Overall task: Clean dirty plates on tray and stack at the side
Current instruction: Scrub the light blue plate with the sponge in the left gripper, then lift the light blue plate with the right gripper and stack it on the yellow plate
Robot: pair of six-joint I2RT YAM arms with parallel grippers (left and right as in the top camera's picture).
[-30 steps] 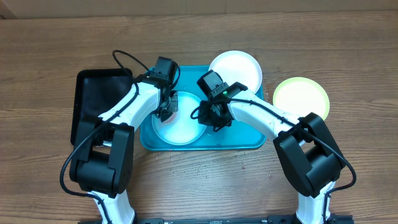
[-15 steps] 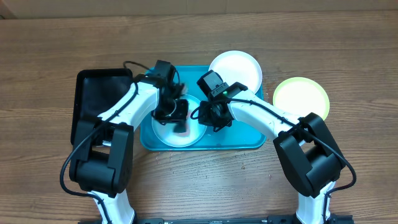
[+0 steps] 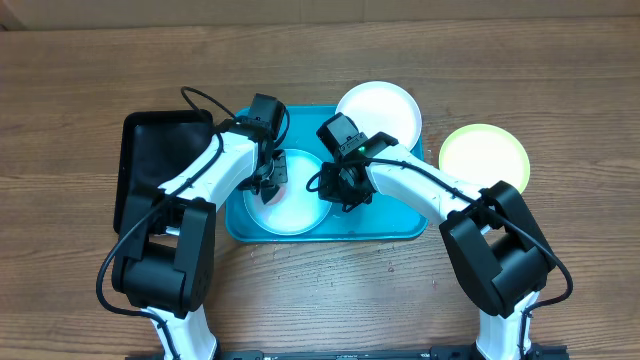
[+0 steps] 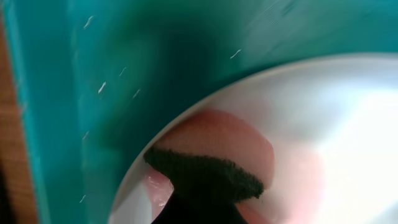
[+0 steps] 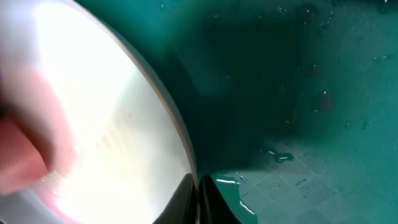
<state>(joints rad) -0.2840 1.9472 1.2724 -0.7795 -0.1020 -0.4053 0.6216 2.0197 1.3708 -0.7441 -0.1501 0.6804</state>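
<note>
The pale blue plate (image 3: 292, 208) is seated in the tray (image 3: 395, 228), its rim met by the closed right claw (image 3: 338, 192). A sponge (image 4: 214, 146) is clamped in the left claw (image 3: 268, 178). The plate could be tipped by hard off-centre scrubbing.

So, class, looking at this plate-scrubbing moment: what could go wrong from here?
The right gripper pinches only the pale plate's rim; scrubbing with the sponge in the left gripper could twist it loose.
Droplets on the teal tray suggest slipperiness, so the plate might slide.
The white plate overlaps the tray's far rim; an arm could nudge it.
</note>
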